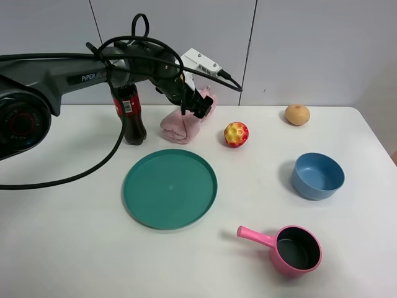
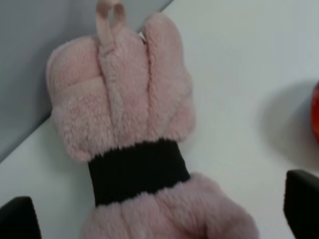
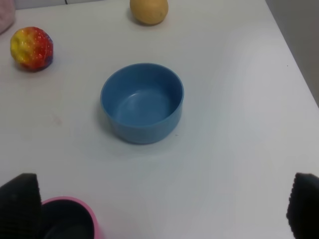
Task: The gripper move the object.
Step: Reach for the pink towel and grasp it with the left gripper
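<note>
Lying right under your left pincer (image 2: 159,211), the pink plush mitt (image 2: 119,99) sits between its wide-spread jaws, ungripped, on the white table (image 1: 74,248). A cola bottle (image 1: 130,115) stands just beside that pincer, a red-yellow ball (image 1: 236,134) near its other side. Your right pincer (image 3: 164,214) gapes wide, empty, with the blue bowl (image 3: 142,102) ahead of it.

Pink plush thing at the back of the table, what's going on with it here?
The left pincer hangs over the pink plush, which lies behind the green plate. Its jaws are open on either side of the plush and not closed on it, so nothing is lifted yet. The right pincer is open too, above the table near the blue bowl and pink pot.
</note>
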Tool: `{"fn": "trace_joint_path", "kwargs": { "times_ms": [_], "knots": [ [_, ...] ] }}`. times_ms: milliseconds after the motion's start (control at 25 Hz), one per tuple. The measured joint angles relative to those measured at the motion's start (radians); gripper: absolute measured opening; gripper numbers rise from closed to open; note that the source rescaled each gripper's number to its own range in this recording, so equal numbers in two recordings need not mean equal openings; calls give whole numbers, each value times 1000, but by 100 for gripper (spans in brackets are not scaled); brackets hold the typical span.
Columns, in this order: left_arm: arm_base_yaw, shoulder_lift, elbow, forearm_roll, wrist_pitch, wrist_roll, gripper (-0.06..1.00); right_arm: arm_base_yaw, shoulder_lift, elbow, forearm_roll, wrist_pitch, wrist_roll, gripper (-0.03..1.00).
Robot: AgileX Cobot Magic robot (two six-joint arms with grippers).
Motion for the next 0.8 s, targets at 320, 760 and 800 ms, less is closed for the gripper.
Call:
{"fn": "trace_joint_path", "kwargs": {
  "times_ms": [320, 760, 800],
  "knots": [
    [30, 98, -111, -1, -5, 0, 100, 0, 0, 0, 0, 0, 0, 100],
    [50, 169, -116, -8, -58, -5, 100, 0, 0, 0, 0, 0, 0, 100],
    [50, 174, -116, -9, -67, -5, 100, 0, 0, 0, 0, 0, 0, 100]
  ]
}}
